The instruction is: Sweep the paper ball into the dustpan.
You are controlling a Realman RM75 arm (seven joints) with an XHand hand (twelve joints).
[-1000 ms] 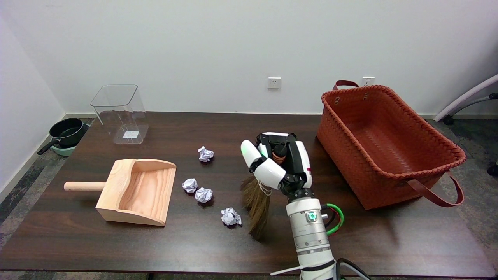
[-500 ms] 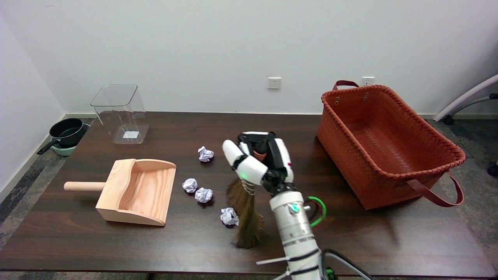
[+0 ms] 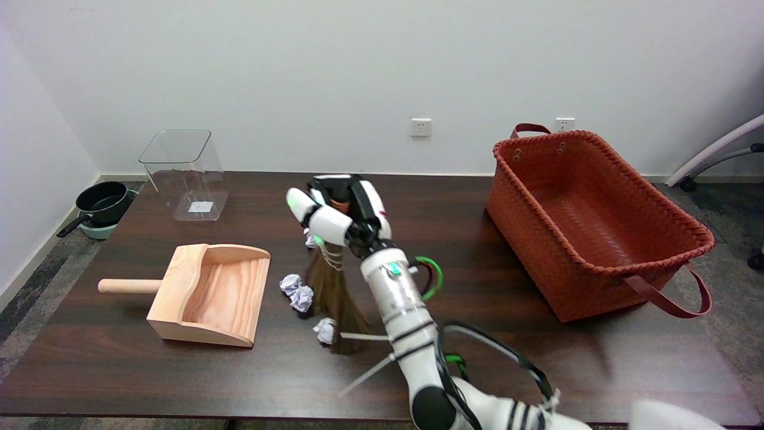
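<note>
My right hand (image 3: 340,215) grips the handle of a small straw broom (image 3: 332,292), whose brown bristles hang down to the table. The bristles touch a crumpled paper ball (image 3: 324,329) at their lower left and sit against two more paper balls (image 3: 297,292) just right of the dustpan. Another paper ball (image 3: 310,240) is partly hidden behind the hand. The wooden dustpan (image 3: 206,292) lies on the left of the table, its open mouth facing right toward the balls, handle pointing left.
A clear plastic bin (image 3: 184,173) stands at the back left of the dark table (image 3: 179,382). A large woven orange basket (image 3: 591,221) fills the right side. A black pan (image 3: 101,203) sits on the floor at far left.
My right hand and broom have swept left across the table. The bristles have pushed the near paper ball leftward and reached the pair of balls by the dustpan.
</note>
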